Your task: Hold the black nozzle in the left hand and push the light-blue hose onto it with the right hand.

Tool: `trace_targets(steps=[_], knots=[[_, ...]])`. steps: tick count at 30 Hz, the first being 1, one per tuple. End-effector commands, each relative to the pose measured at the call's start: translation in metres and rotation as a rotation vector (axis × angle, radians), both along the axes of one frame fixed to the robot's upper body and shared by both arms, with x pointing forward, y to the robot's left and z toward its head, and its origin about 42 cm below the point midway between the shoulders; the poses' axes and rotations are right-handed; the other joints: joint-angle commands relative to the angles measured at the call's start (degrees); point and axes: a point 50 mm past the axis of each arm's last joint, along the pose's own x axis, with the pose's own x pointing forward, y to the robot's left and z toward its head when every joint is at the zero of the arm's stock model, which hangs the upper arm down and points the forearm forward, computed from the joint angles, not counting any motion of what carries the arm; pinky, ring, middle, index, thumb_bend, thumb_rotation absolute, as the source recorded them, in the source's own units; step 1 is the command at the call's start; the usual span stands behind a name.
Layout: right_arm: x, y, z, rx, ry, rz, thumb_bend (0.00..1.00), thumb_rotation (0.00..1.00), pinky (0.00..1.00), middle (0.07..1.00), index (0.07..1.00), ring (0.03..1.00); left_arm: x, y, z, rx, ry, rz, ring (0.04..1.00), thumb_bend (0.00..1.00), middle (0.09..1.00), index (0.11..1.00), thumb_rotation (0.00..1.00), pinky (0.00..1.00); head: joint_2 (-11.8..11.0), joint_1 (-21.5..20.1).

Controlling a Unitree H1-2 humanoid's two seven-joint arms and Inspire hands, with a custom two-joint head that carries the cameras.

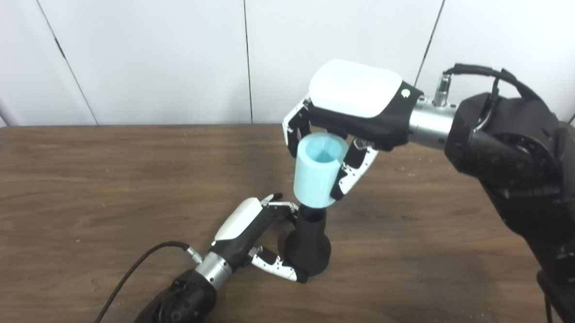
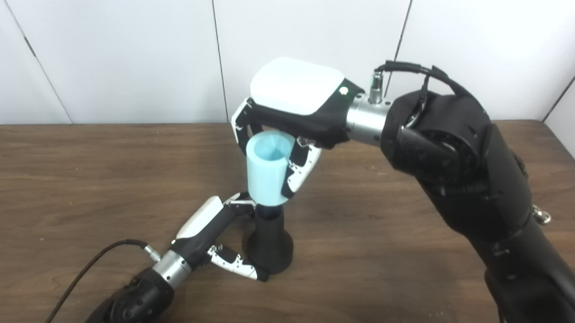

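Here the right hand [image 1: 347,115] is gripping the light-blue cylindrical hose piece [image 1: 317,171] from above, its fingers [image 1: 352,171] wrapped down the sides so that the open top of the tube is showing beneath the palm. The hose is standing nearly upright, tilted a little, and its lower end is just above the top of the black nozzle [image 1: 309,242], a matte plastic part with a narrow neck flaring to a wide round base. That base is resting on the dark wooden worktop [image 1: 97,182]. The left hand [image 1: 255,233] is reaching in low from the left and closing on the nozzle, with fingers at the neck just under the hose and the thumb curling around the foot of the base.

By my judgement the hose is not yet on the neck, since most of the neck is showing below it. To do this step well, the right hand should be bringing the hose axis into line with the neck before pressing, then pushing straight down. The left hand should be bracing the base firmly against the worktop so the nozzle is not tipping or sliding away.
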Motion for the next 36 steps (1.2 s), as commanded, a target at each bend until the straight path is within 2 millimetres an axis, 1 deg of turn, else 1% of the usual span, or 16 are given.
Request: trace_targets(steps=[1,2,6,18,25,27,29,31,33,34,36], knots=[[-0.004,-0.003,0.014,0.002,-0.07,-0.02,0.53,0.0,0.13,0.471,0.481,0.2,-0.018,0.002,-0.031,0.112,0.129,-0.036,0.746,0.52,0.498,0.481,0.0,0.97,0.1,-0.1],[-0.005,-0.003,0.013,0.0,-0.074,-0.025,0.53,0.0,0.13,0.422,0.491,0.204,-0.018,0.002,-0.031,0.112,0.129,-0.036,0.746,0.52,0.498,0.482,0.0,0.97,0.1,-0.1],[-0.004,-0.005,0.01,-0.005,-0.083,-0.039,0.52,0.0,0.13,0.392,0.5,0.212,-0.018,0.002,-0.031,0.115,0.131,-0.036,0.746,0.52,0.498,0.482,0.0,0.97,0.2,-0.1],[0.002,-0.007,0.002,0.018,-0.081,-0.058,0.52,0.0,0.15,0.394,0.502,0.225,-0.019,0.003,-0.031,0.117,0.136,-0.034,0.747,0.52,0.498,0.482,0.0,0.97,0.2,0.0],[0.003,-0.007,-0.003,0.06,-0.065,-0.065,0.52,0.0,0.12,0.391,0.499,0.212,-0.018,0.003,-0.031,0.117,0.136,-0.033,0.748,0.52,0.498,0.482,0.0,0.97,0.2,-0.1],[0.003,-0.006,-0.003,0.07,-0.062,-0.065,0.53,0.0,0.12,0.455,0.485,0.21,-0.018,0.003,-0.031,0.117,0.136,-0.033,0.748,0.52,0.498,0.482,0.0,0.97,0.2,-0.1],[0.002,-0.005,-0.005,0.081,-0.052,-0.065,0.53,0.0,0.12,0.468,0.483,0.21,-0.019,0.003,-0.031,0.117,0.135,-0.033,0.748,0.52,0.498,0.482,0.0,0.97,0.2,-0.1],[0.002,-0.004,-0.007,0.095,-0.036,-0.065,0.53,0.0,0.15,0.471,0.482,0.222,-0.019,0.003,-0.03,0.116,0.135,-0.032,0.748,0.52,0.498,0.482,0.0,0.97,0.4,0.1],[0.001,-0.003,-0.009,0.103,-0.026,-0.066,0.53,0.0,0.16,0.472,0.482,0.229,-0.018,0.003,-0.03,0.115,0.135,-0.032,0.748,0.52,0.498,0.482,0.0,0.97,0.4,0.1],[0.001,-0.003,-0.01,0.104,-0.022,-0.066,0.53,0.0,0.16,0.432,0.491,0.23,-0.018,0.003,-0.03,0.114,0.135,-0.032,0.748,0.52,0.498,0.482,0.0,0.97,0.4,0.1],[0.0,-0.003,-0.011,0.104,-0.015,-0.067,0.53,0.0,0.16,0.409,0.497,0.233,-0.018,0.003,-0.03,0.114,0.135,-0.031,0.748,0.52,0.498,0.482,0.0,0.97,0.4,0.1]])
